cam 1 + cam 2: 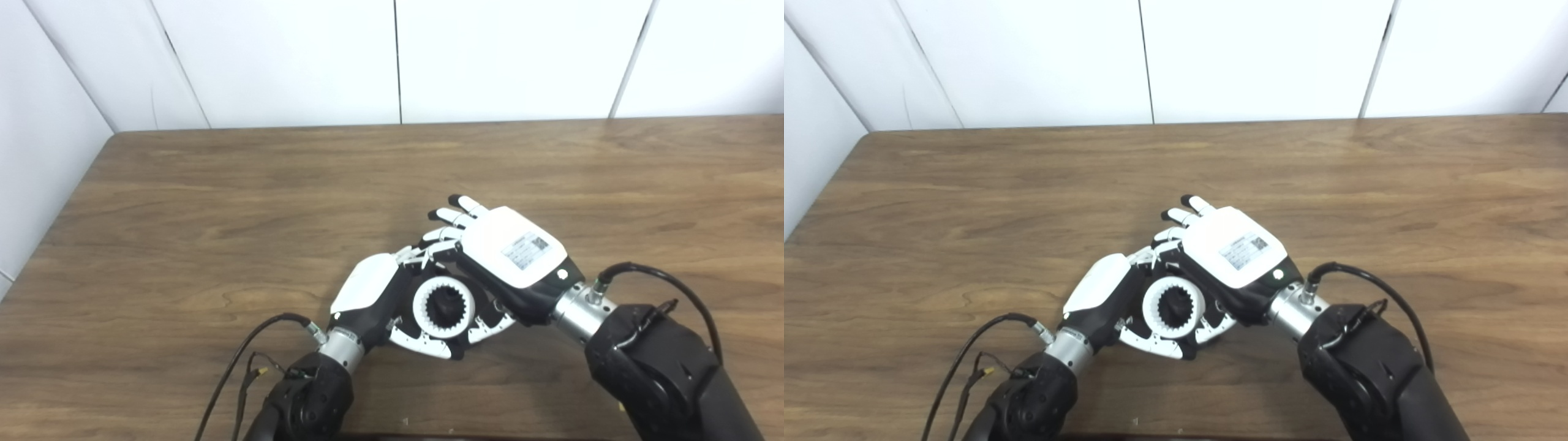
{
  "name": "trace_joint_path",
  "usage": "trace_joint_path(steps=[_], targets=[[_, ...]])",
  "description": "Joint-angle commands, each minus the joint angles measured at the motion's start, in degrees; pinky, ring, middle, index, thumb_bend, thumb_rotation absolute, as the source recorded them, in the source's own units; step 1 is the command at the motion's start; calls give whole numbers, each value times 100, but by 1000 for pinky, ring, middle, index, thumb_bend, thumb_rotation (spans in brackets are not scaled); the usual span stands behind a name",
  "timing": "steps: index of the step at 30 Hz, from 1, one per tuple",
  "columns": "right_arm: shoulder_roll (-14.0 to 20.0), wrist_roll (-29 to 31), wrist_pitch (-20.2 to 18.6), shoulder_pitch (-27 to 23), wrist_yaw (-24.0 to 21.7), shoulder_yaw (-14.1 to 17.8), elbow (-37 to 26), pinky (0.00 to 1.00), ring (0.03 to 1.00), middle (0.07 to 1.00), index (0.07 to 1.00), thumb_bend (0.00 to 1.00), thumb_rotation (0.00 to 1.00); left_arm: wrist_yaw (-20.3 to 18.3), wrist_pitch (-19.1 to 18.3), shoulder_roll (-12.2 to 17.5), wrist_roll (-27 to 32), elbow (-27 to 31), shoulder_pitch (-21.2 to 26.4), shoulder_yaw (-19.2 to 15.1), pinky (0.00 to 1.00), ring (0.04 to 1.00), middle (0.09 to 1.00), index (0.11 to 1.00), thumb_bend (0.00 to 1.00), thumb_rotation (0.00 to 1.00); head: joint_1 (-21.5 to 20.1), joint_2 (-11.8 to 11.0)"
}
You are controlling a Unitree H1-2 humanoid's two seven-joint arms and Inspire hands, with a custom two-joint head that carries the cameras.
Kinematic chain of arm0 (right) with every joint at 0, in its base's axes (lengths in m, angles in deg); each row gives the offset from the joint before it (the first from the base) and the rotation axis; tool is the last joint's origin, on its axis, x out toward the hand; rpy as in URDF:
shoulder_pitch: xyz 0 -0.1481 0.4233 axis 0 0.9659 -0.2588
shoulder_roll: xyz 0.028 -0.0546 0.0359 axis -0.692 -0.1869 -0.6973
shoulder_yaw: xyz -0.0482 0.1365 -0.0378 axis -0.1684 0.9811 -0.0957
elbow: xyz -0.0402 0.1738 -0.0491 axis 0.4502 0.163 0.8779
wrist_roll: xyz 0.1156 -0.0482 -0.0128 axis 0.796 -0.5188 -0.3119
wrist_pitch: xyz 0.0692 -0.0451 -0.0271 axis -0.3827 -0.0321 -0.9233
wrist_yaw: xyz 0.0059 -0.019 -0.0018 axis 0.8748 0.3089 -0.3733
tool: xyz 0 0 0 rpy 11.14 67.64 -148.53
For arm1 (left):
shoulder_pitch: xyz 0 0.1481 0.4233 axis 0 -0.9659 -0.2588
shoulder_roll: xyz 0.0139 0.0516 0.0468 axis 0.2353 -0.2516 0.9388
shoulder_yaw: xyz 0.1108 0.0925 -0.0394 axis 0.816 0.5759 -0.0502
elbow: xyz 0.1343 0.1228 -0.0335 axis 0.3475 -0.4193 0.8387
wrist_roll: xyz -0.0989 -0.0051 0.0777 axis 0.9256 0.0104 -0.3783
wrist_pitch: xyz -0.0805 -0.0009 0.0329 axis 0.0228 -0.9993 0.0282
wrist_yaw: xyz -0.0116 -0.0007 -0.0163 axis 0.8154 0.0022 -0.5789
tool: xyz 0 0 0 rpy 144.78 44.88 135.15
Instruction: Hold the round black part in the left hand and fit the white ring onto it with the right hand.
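The white ring (424, 311) has teeth on its inner edge and sits around the round black part (446, 305), low in the middle of the table. My left hand (367, 293) cups both from the left, its thumb (422, 346) curled under the ring and its fingers behind it. My right hand (513, 250) lies over the ring's right side, back of the hand up. Its thumb (490, 329) rests on the ring's lower right rim, and its outer fingers (456, 215) stretch out straight past the ring. The ring also shows in the right eye view (1153, 309).
The wooden table (245, 202) reaches back to white wall panels (392, 55) and a wall on the left. Black cables (245, 355) loop from both wrists near the front edge.
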Motion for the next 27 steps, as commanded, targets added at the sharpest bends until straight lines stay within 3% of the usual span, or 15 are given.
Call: trace_joint_path(steps=[1, 12, 27], targets=[[-122, 81, 54, -112, 191, 188, -138, 987, 919, 793, 481, 517, 155, -49, -25, -16, -42, 68, 108, 23, 938, 958, 923, 630, 881, 290, 5, 2], [-682, 580, -201, 208, 760, 846, 77, 1000, 926, 797, 482, 511, 159, -84, -24, 40, -49, 79, 126, -1, 924, 956, 922, 635, 882, 304, 4, 6], [-765, 806, -220, 536, 1045, 1006, 212, 1000, 904, 789, 482, 512, 157, -114, -35, 62, -18, 135, 110, -8, 927, 955, 925, 635, 878, 293, -5, 51]])
